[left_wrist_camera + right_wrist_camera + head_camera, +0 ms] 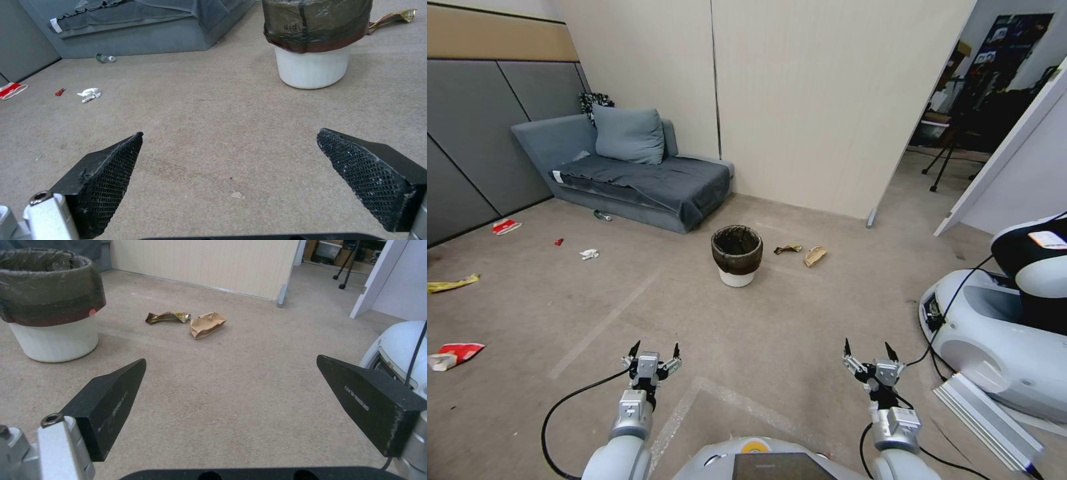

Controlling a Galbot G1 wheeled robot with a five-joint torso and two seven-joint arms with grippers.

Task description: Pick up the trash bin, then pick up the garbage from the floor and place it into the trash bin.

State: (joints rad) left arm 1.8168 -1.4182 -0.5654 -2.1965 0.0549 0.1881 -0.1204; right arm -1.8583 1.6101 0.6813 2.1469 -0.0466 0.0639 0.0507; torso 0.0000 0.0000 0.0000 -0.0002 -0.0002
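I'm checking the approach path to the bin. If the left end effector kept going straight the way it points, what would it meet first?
Probably bare carpet: the open left end effector tilts floorward; the trash bin stands beyond, off to one side.

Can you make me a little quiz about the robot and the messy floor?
1. True or false: the bin stands upright on the floor.
2. What lies right beside the bin, on the doorway side? A) a shoe B) a brown paper scrap C) a ball
3. Fill in: both the left gripper and the right gripper are ____.

Key: 1 true; 2 B; 3 open
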